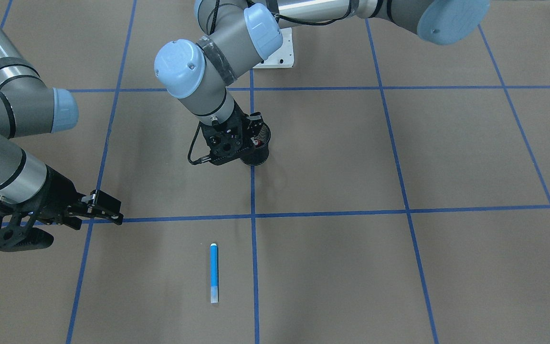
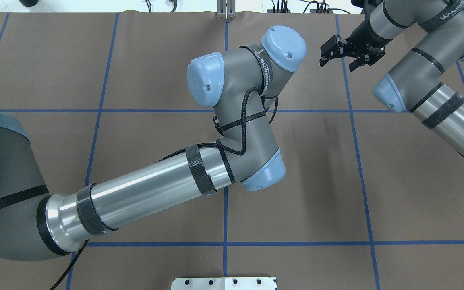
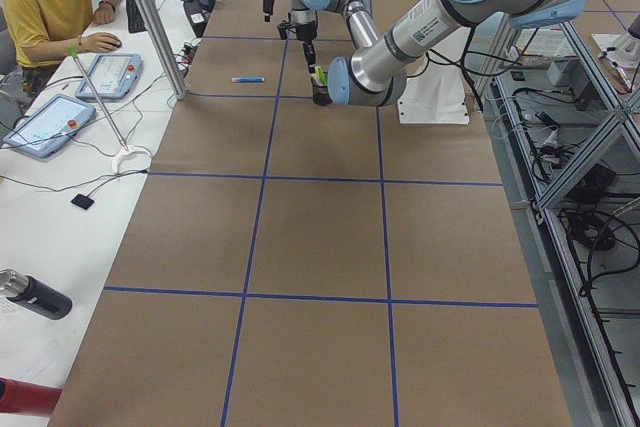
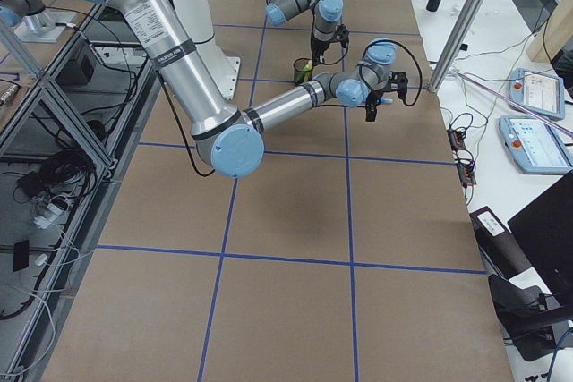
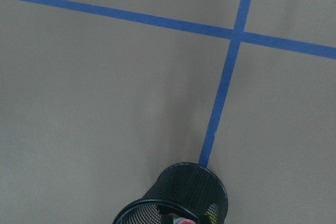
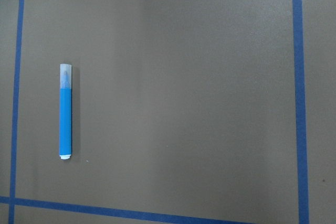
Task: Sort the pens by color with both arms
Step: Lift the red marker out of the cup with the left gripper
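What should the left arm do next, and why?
Probably move the black mesh cup with the left gripper: it has just closed on the cup's rim, a red cap shows inside, and only the blue pen lies on the table.

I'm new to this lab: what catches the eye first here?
A lone blue pen lies flat on the brown table, near the operators' edge. The left arm dips over a black mesh cup at the table's middle, while the right arm hangs off to the side, jaws open and empty.
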`<action>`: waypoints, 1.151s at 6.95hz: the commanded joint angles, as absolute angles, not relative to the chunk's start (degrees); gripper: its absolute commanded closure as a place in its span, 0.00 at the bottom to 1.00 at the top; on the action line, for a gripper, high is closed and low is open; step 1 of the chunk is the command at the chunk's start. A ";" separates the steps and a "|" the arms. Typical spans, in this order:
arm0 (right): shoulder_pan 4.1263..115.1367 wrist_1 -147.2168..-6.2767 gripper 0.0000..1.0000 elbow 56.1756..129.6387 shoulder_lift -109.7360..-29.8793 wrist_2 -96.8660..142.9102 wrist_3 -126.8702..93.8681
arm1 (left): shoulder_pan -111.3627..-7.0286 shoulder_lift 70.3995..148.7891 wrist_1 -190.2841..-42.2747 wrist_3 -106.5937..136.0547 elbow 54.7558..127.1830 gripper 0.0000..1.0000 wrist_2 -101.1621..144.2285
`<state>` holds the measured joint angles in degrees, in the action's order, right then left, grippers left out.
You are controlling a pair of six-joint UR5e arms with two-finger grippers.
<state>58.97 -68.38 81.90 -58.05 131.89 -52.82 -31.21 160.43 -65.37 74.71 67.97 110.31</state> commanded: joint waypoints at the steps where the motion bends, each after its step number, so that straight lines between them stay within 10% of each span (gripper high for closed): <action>1: 58.97 -68.29 0.01 81.91 -58.01 131.49 -52.82 | -31.46 160.40 -64.08 74.79 71.78 1.00 108.82; 5: 58.97 -68.29 0.01 81.91 -58.09 131.40 -52.82 | -35.58 154.71 -61.08 74.36 93.89 1.00 105.12; 8: 58.97 -68.29 0.01 81.91 -58.10 131.31 -52.82 | -36.47 150.14 -76.82 74.53 96.59 1.00 95.57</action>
<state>58.97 -68.29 81.91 -58.09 131.32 -52.82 -35.94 152.52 -68.75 74.44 96.08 99.41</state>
